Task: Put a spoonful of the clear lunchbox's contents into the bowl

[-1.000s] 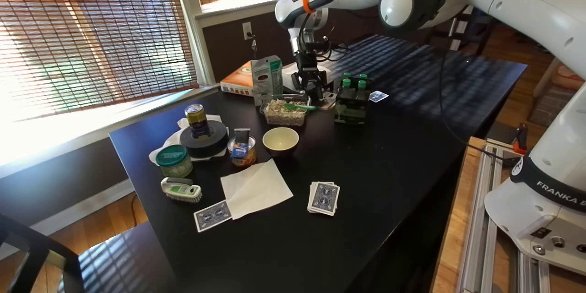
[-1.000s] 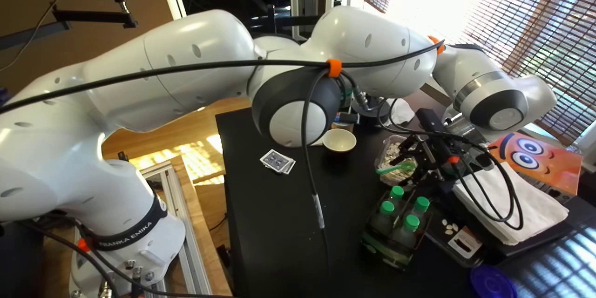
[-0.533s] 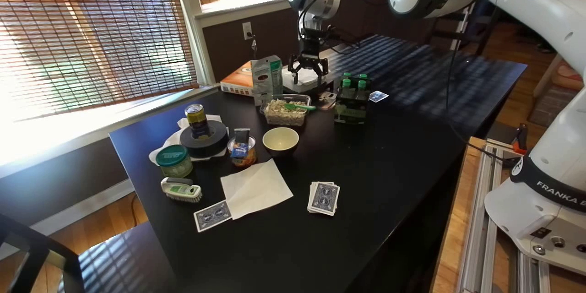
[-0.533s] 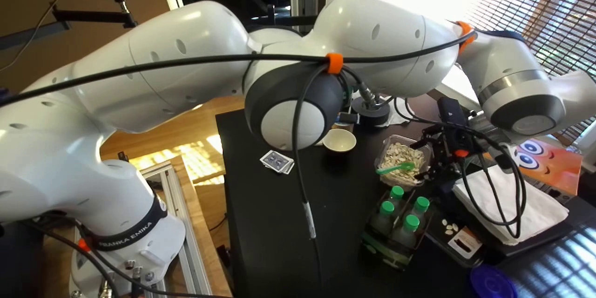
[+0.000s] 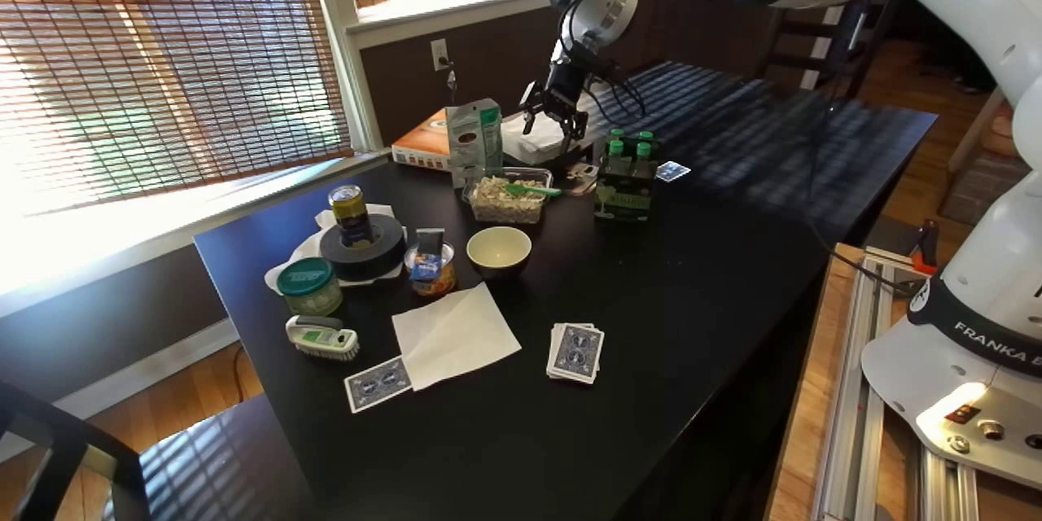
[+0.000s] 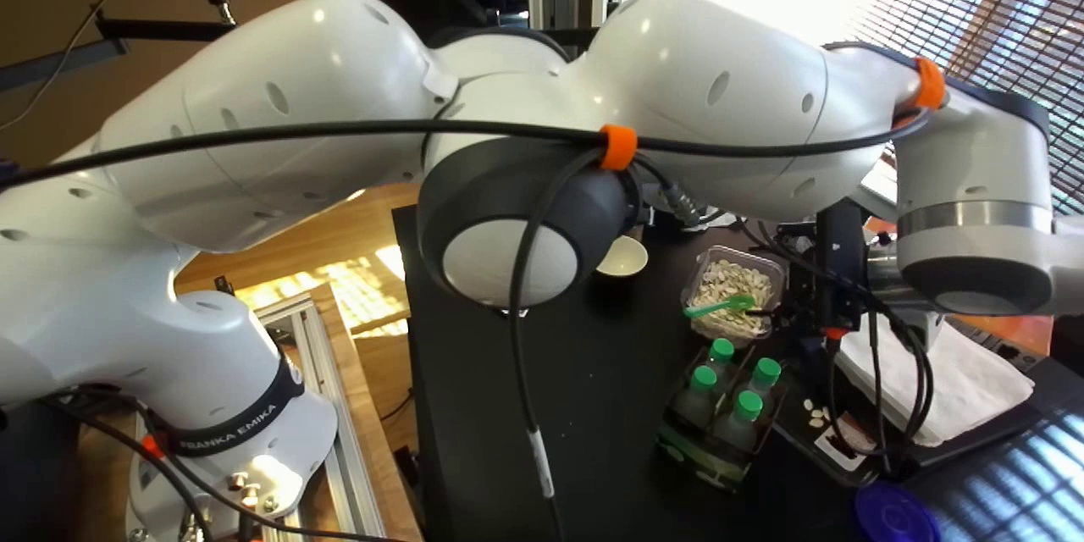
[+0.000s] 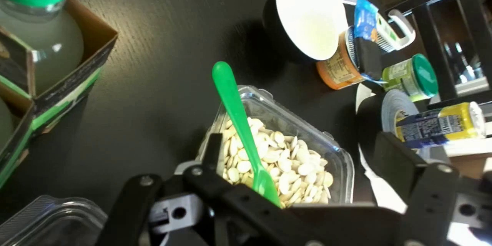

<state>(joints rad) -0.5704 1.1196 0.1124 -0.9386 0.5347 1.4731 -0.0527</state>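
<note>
The wrist view showed the gripper with its two fingers wide apart and nothing held between them. In an exterior view, it hung in the air near the clear lunchbox and a white pile. The lunchbox sat on the dark surface, and the bowl stood near it, not touching. Flat, pale seeds lay inside the lunchbox. A green spoon rested on top of them, with its handle poking out over the rim.

The spoon looked light, smooth and a little bendy, so it could slip or twist in a loose grip. The best spot to grab seemed to be the handle, just past the rim, where the fingers would have room. A snug pinch there looked like plenty. The lunchbox looked thin and light too, so a bump would likely make it slide. The seeds looked dry and slippery, and a tipped spoon would likely spill them. Picking up the spoon by that end seemed the next job.
</note>
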